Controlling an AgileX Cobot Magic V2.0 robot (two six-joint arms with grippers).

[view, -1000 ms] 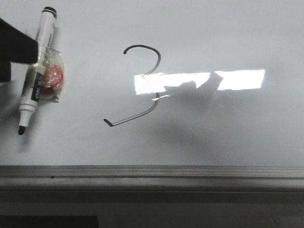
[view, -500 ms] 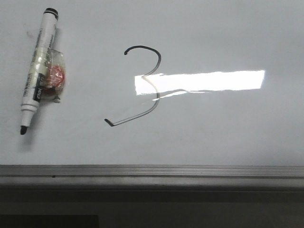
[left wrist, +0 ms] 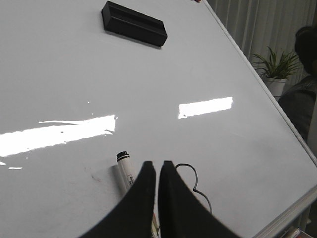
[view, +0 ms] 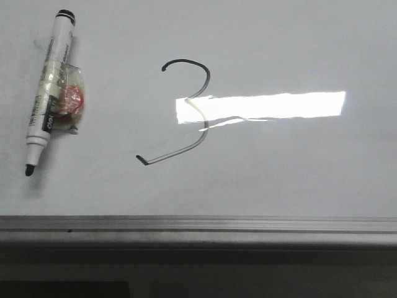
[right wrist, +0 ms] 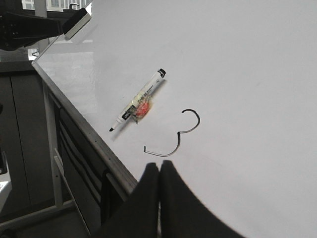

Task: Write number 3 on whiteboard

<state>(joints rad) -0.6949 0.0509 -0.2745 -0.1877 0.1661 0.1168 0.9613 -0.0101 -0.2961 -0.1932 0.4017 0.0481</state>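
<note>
The number 3 point(view: 200, 92) is a thin black line in the middle of the whiteboard point(view: 279, 49), crossing the left end of a bright glare. A white marker point(view: 48, 93) with its cap off lies flat at the left, tip toward the rail, with a red-and-clear wad point(view: 69, 99) stuck to its barrel. No gripper shows in the front view. My left gripper point(left wrist: 158, 163) hangs shut and empty above the board, with the marker point(left wrist: 125, 171) and the number 3 point(left wrist: 194, 181) beyond its tips. My right gripper point(right wrist: 159, 164) is shut and empty, off the board near the number 3 point(right wrist: 197, 119).
A grey metal rail point(view: 198, 223) runs along the board's near edge. A black eraser block point(left wrist: 133, 24) lies at the board's far side. Beyond the board's edge stand a potted plant point(left wrist: 275, 67) and a dark figure point(left wrist: 304, 99).
Earlier my left gripper's dark shape stood beside the marker and a shadow crossed the glare. Both have left the front view; the marker lies free.
</note>
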